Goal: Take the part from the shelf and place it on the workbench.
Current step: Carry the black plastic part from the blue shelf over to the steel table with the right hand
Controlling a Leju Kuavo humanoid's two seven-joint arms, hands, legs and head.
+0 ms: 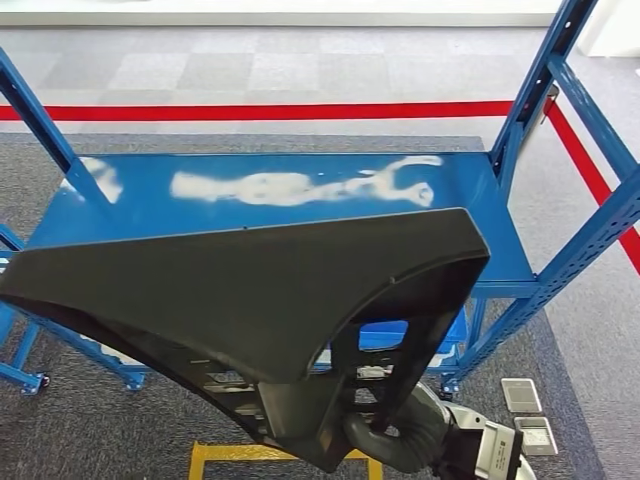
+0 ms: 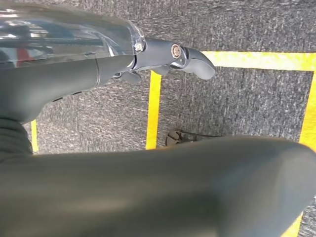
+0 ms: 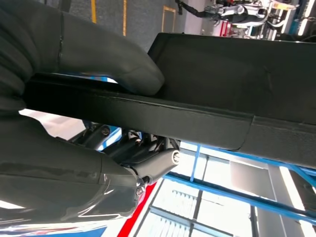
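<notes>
From the head view, a big dark part (image 1: pixel 249 300) shaped like a wide wedge is held up in the air in front of a blue shelf (image 1: pixel 317 215). The flat blue shelf board is behind and below the part, and the part does not touch it. The right robot hand (image 1: pixel 392 430) is under the part near its narrow end, with its dark fingers wrapped into the ribbed underside. The silver right arm comes in from the low right corner.

The right wrist view shows the grip up close. The thick grey thumb (image 3: pixel 111 54) lies flat on one face of the part (image 3: pixel 231 84), and the dark fingers (image 3: pixel 156 163) curl against the other face, so this robot hand is gripping the part's edge. Blue shelf bars (image 3: pixel 231 192) show past it.

The left wrist view looks down at grey carpet (image 2: pixel 223 103) with yellow tape lines (image 2: pixel 153 108). The left robot hand (image 2: pixel 164 57) reaches out straight over the floor with nothing in it, its fingers stretched out long. A wide dark rounded shape crosses this view, too blurry to name.
</notes>
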